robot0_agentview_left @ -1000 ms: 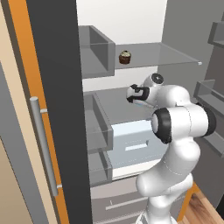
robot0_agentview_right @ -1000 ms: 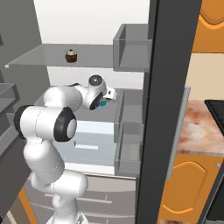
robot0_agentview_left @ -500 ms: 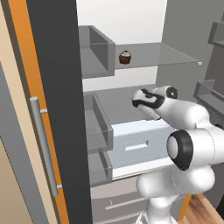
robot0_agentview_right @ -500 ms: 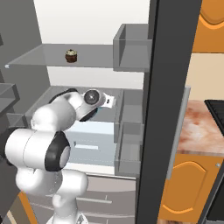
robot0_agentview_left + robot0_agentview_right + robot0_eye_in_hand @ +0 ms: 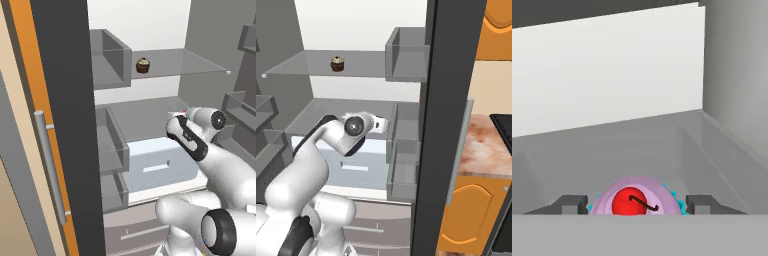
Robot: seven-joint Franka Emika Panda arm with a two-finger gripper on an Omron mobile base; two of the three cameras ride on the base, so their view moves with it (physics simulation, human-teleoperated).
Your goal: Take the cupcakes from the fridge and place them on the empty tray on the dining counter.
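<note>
The fridge stands open, grey-white inside. The dark brown cupcake with a cream top sits alone on the upper glass shelf. My gripper reaches in over the middle shelf. The pink-frosted cupcake, with a red cherry and teal wrapper, sits between its two fingertips, which close against its sides. Whether it is off the shelf I cannot tell. A strip of the dining counter shows at the right. The empty tray is out of view.
Grey door bins flank the shelves. A white drawer lies below the middle shelf. The dark fridge door edge stands close on the right. Orange cabinets sit under the counter.
The arm's elbow and forearm have swung round and lower, and the wrist has turned. The hand stays over the middle shelf with the pink cupcake still between its fingers.
</note>
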